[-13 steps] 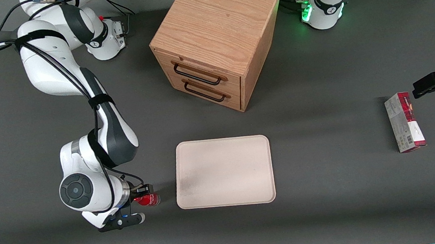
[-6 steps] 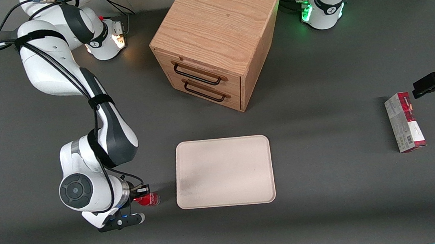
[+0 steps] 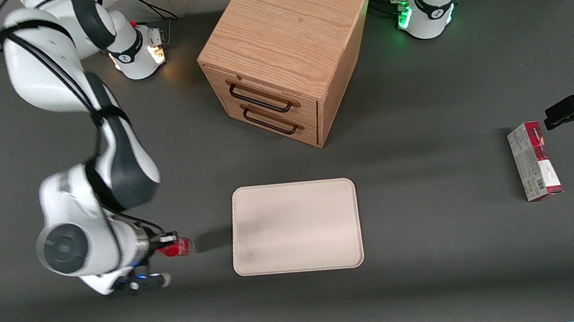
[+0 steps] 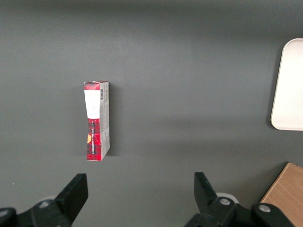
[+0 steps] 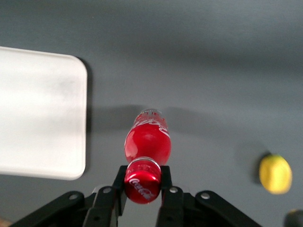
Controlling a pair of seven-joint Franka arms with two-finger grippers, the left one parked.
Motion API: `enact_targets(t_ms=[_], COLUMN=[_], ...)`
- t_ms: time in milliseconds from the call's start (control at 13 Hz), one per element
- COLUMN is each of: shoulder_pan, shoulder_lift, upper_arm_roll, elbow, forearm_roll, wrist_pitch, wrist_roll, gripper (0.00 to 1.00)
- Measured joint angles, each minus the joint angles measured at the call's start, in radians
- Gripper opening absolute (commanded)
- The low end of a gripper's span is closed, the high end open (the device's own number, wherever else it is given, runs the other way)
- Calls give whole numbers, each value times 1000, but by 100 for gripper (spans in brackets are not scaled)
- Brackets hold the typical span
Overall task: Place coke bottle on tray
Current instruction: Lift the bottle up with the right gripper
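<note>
The dark grey bench (image 3: 440, 273) carries a light wooden two-drawer cabinet (image 3: 285, 48) with both drawers shut. Nearer the front camera than the cabinet lies the large flat cream rectangular tray (image 3: 294, 227) with rounded corners; nothing rests in it. Toward the parked arm's end of the bench from the tray lies a red-and-grey rectangular carton (image 3: 534, 161). Toward the working arm's end, apart from the tray, the black two-finger claw (image 5: 143, 182) is clamped on the neck of the small red plastic coke bottle (image 5: 147, 142), lifted above the bench. A small yellow lemon-like object (image 5: 275, 173) lies near the bottle, away from the tray.
</note>
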Motion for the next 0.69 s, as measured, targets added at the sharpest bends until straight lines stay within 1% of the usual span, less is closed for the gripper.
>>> enact_targets(t_ms=[231, 385, 538, 692], shoulder_pan=[-4, -4, 1, 21], shoulder_lift=[-138, -191, -199, -177], upper_arm_roll=[1, 2, 7, 18], elbow=[1, -1, -10, -28], forearm_roll=[11, 12, 17, 26], wrist_pitch=[-134, -203, -203, -132], wrist_roll=[0, 0, 14, 97], gripper=[0, 0, 0, 0])
